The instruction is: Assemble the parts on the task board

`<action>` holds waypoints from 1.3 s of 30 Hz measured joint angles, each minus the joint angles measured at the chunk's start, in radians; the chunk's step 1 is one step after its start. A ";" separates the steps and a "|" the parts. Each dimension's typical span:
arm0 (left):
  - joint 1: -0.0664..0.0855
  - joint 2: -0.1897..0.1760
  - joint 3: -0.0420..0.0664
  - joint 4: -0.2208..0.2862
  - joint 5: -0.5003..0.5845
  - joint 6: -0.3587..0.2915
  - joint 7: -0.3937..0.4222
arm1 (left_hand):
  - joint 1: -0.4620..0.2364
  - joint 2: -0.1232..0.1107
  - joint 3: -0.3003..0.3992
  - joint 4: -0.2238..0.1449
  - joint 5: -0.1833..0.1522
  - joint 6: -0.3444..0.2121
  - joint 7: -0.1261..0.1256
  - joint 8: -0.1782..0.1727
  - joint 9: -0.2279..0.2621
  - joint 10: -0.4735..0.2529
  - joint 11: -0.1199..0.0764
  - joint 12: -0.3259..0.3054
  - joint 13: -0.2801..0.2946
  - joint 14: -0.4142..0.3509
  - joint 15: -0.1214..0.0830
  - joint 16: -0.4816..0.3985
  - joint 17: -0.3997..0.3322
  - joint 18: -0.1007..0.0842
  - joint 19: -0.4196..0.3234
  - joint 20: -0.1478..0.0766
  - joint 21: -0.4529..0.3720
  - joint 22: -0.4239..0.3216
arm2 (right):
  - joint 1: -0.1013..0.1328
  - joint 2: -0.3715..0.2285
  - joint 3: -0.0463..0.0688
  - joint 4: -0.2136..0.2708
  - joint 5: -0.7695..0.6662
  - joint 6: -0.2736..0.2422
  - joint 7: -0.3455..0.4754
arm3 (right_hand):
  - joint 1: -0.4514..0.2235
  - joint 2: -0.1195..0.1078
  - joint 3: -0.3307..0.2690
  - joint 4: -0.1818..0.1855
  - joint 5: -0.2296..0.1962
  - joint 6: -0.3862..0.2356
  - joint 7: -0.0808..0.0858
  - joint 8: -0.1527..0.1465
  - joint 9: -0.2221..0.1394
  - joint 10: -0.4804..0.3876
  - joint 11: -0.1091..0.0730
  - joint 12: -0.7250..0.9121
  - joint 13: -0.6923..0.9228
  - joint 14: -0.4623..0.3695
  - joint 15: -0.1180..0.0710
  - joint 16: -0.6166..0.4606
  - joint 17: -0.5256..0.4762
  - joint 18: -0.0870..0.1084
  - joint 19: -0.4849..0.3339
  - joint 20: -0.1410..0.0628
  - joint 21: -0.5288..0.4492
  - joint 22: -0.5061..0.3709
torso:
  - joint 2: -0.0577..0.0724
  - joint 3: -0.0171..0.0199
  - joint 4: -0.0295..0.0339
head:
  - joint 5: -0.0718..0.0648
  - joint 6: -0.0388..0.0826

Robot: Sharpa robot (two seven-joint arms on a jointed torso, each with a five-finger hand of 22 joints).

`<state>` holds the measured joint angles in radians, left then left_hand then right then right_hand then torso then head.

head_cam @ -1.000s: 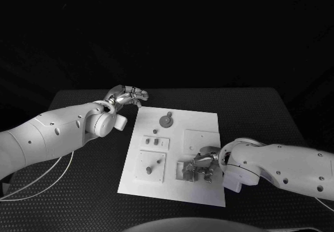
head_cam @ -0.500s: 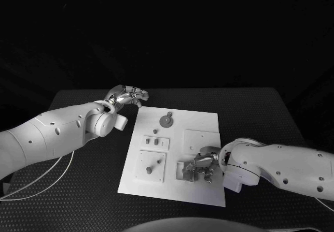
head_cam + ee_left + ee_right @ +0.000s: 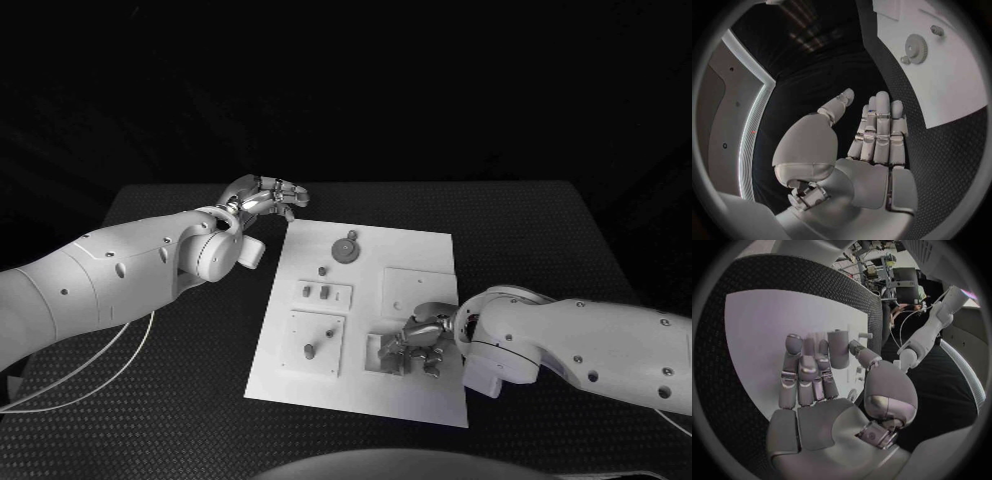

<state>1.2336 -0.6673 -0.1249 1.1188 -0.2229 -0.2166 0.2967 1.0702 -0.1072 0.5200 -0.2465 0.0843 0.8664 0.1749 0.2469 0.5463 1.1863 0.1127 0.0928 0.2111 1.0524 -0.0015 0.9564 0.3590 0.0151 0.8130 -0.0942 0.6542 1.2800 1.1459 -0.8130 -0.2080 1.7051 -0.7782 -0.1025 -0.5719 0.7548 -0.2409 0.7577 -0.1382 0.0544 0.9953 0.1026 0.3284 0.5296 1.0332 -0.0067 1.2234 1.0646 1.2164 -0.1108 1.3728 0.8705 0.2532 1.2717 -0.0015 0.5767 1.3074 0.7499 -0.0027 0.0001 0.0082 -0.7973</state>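
Nearest the robot, the right hand (image 3: 414,345) sits low over the near right corner of the task board (image 3: 418,250), its fingers bent down onto the open shallow tray there. In the right wrist view a short cylindrical part (image 3: 837,347) stands upright at the fingertips (image 3: 794,345), touching them or just beyond — whether it is truly pinched or merely pressed I cannot tell, since the thumb lies off to one side of it. The placing suggests the hand is grasping that part at the tray rather than carrying it.

Left of it on the board a small peg (image 3: 309,351) stands in a square plate, and beyond that lie two small pieces (image 3: 325,293) in a row, apparently waiting their turn.

Farther off, near the board's far edge, the gear (image 3: 345,248) lies flat. The left hand (image 3: 263,196) hovers just off the board's far left corner, holding nothing, fingers straight and close together — parked clear, most likely, so the right has room. The gear lies near it, apart from its fingertips.
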 measured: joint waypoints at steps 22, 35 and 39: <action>0.000 0.000 0.000 0.000 0.000 0.000 0.000 | 0.000 0.000 0.000 0.000 0.000 0.000 0.000 0.000 0.000 0.000 0.000 0.000 0.000 0.000 0.000 0.000 0.001 0.000 -0.001 0.001 0.000 0.001 | -0.001 -0.002 -0.001 0.002 -0.013 -0.001 0.008 | -0.023 -0.030 -0.049 0.013 0.000 -0.003 0.003 0.001 0.006 0.002 0.002 -0.008 0.006 -0.002 0.002 -0.008 0.011 -0.005 -0.008 0.000 0.000 0.000 | 0.000 0.0003 -0.0001 | 0.005 0.001; 0.000 0.000 0.000 0.000 0.000 0.000 0.000 | 0.000 0.000 0.000 0.000 0.000 0.000 0.000 0.000 0.000 0.000 -0.001 0.000 0.000 0.000 0.000 0.000 0.001 0.000 -0.002 0.002 -0.004 0.001 | -0.002 -0.005 -0.002 0.005 -0.016 -0.001 0.015 | -0.031 -0.039 -0.067 0.020 0.000 -0.008 0.001 0.003 0.008 0.002 0.002 -0.008 0.009 -0.006 0.002 -0.012 0.013 -0.006 -0.009 0.001 0.000 0.000 | 0.000 0.0006 -0.0004 | 0.006 0.002; 0.000 0.000 0.000 0.000 0.000 0.000 0.000 | 0.000 0.000 0.000 0.000 0.000 0.000 0.000 0.000 0.000 0.000 -0.001 0.000 0.000 0.000 0.000 0.000 0.002 0.000 -0.002 0.002 -0.004 0.001 | -0.002 -0.007 -0.002 0.006 -0.016 -0.001 0.018 | -0.035 -0.042 -0.071 0.018 0.000 -0.008 0.001 0.003 0.008 0.002 0.002 -0.008 0.009 -0.006 0.002 -0.012 0.015 -0.006 -0.009 0.001 0.000 0.000 | 0.000 0.0006 -0.0003 | 0.007 0.001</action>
<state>1.2336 -0.6672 -0.1248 1.1184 -0.2228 -0.2163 0.2965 1.0702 -0.1072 0.5201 -0.2466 0.0843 0.8663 0.1748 0.2469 0.5463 1.1867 0.1120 0.0928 0.2112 1.0524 -0.0014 0.9564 0.3606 0.0151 0.8112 -0.0924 0.6503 1.2814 1.1438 -0.8200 -0.2098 1.7111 -0.7946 -0.1032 -0.5537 0.7202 -0.2830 0.6871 -0.1199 0.0544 0.9871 0.1033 0.3312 0.5379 1.0348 -0.0052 1.2157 1.0733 1.2100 -0.1091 1.3612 0.8851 0.2468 1.2625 -0.0004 0.5767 1.3074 0.7501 -0.0021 -0.0002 0.0157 -0.7966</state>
